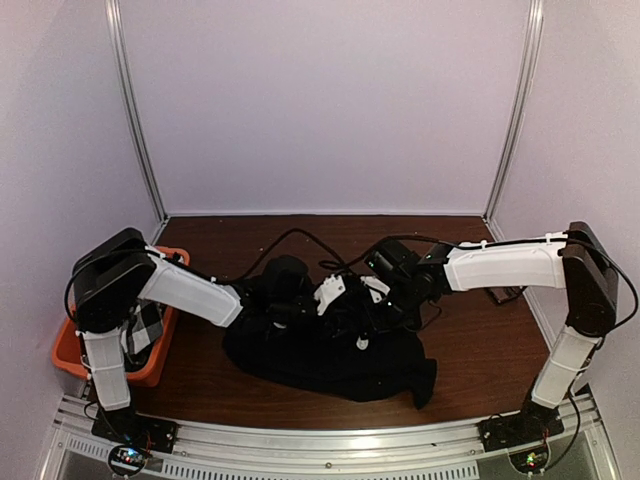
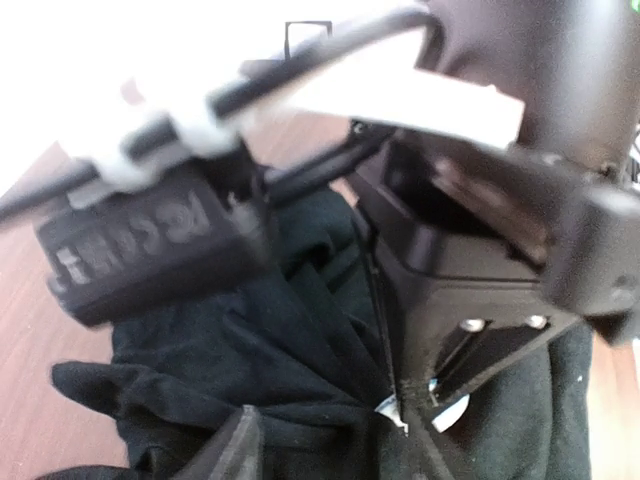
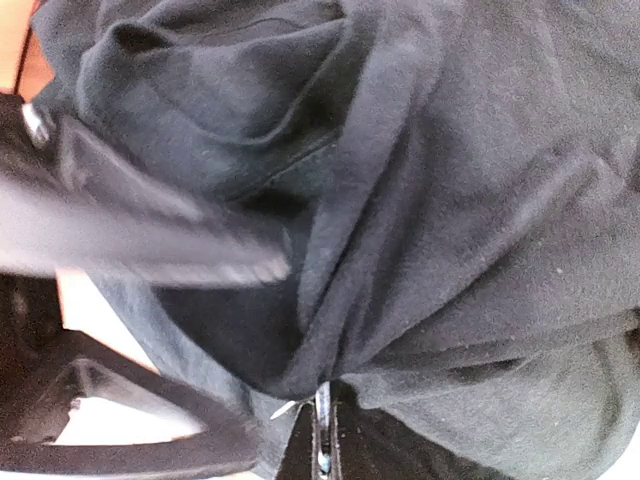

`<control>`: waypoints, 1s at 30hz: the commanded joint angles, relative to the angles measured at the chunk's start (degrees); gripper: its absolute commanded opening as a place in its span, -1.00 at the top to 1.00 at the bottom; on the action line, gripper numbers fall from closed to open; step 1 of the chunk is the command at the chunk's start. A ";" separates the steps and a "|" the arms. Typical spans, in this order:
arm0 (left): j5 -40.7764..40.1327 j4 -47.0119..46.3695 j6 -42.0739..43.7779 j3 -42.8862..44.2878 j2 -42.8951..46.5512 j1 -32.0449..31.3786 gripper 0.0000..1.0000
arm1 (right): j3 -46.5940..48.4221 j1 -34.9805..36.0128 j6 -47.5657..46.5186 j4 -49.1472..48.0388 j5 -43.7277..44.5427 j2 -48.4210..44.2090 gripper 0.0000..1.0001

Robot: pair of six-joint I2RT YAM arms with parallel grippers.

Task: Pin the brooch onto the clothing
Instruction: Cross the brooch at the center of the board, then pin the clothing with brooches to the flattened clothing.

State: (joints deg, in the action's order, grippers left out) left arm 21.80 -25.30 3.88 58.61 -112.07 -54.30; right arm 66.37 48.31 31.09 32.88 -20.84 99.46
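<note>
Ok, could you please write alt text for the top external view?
The left arm and right arm reach inward over a crumpled black T-shirt on a brown table. An orange bin at the left edge holds a checked cloth.

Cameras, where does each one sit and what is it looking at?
Top view: high behind both arms, looking down at the table; both arms meet over the black T-shirt.
Left wrist view: on the left arm, facing the T-shirt; a left finger shows below, the right fingers pinch cloth ahead.
Right wrist view: on the right arm, close against the T-shirt; the right fingers at the bottom.
Shared: all see the T-shirt; both wrist views see the right fingers.
</note>
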 commanded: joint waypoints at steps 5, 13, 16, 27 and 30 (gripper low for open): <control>-1.27 0.62 -3.17 -2.98 7.90 0.52 -0.31 | 1.24 0.55 -8.47 4.72 -4.85 -3.04 1.00; 2.17 2.06 -0.93 -4.88 9.59 0.54 -0.44 | 0.68 0.62 -13.94 8.06 -7.31 -5.94 1.00; 5.27 1.91 0.47 -5.12 8.60 0.52 -0.46 | 1.32 0.58 -14.51 8.02 -7.97 -6.79 1.00; 8.84 5.32 5.76 -0.89 5.49 0.78 -0.49 | 1.16 0.90 -16.08 6.41 -11.71 -5.25 1.00; 10.36 8.22 7.61 0.98 4.54 0.95 -0.47 | 0.89 0.90 -16.40 5.38 -13.59 -6.05 1.00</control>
State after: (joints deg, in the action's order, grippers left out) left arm 29.19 -20.71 7.81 56.25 -105.86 -54.04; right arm 66.61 48.51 16.29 39.62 -30.74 94.00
